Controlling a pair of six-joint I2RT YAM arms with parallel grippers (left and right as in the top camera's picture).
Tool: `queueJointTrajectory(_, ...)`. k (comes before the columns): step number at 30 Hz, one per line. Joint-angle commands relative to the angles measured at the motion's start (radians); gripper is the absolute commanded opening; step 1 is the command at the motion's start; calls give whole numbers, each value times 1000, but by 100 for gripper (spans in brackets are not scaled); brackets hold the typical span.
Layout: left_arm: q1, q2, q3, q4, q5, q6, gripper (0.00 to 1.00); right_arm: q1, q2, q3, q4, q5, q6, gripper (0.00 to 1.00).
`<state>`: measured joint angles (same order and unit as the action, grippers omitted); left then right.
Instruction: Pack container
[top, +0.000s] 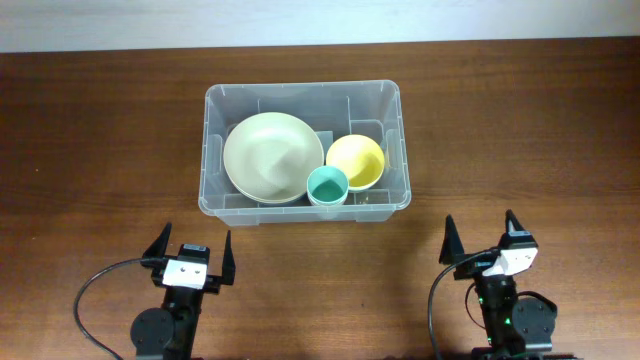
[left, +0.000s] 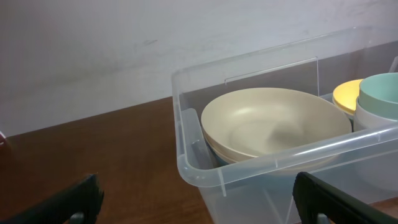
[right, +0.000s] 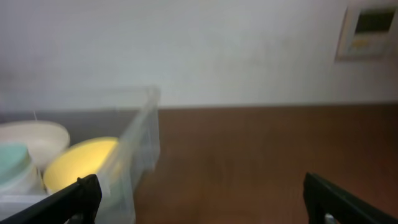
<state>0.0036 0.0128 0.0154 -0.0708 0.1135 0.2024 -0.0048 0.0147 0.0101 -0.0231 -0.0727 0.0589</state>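
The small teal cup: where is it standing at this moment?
In the overhead view the small teal cup stands inside the container, by its near wall, between the large cream bowl to its left and the yellow bowl to its right.

Inside the container (top: 300, 88), a large bowl (top: 272, 156) lies left, a small bowl (top: 358, 160) right, a cup (top: 326, 186) between them.

Brown wooden table (top: 100, 120); pale wall (left: 93, 50) behind; small wall panel (right: 370, 31) upper right, blurred.
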Motion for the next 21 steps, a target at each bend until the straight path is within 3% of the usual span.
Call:
queueJointTrajectory(1, 6, -8, -6, 0, 6, 16, 100, 10, -11, -5, -43, -2, -4, 99)
queueJointTrajectory(9, 6, -8, -6, 0, 6, 16, 100, 10, -11, -5, -49, -6, -159, 99)
queueJointTrajectory(21, 6, -8, -6, 0, 6, 16, 100, 10, -11, -5, -49, -6, -156, 99)
